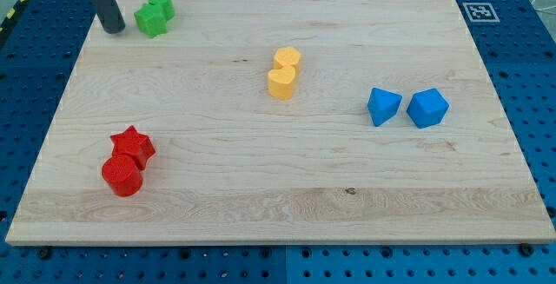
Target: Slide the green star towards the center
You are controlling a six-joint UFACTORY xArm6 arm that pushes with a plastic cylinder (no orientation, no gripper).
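Observation:
The green star point(151, 20) lies near the top left corner of the wooden board point(278, 188), touching a second green block point(162, 4) just above and to its right. My tip point(113, 29) rests on the board just to the left of the green star, a small gap away. The dark rod rises from it out of the view's top.
A yellow heart point(281, 83) and a yellow block point(287, 58) touch each other near the middle. Two blue blocks point(383, 106) point(427, 108) sit at the right. A red star point(133, 146) and a red cylinder point(122, 175) touch at the lower left.

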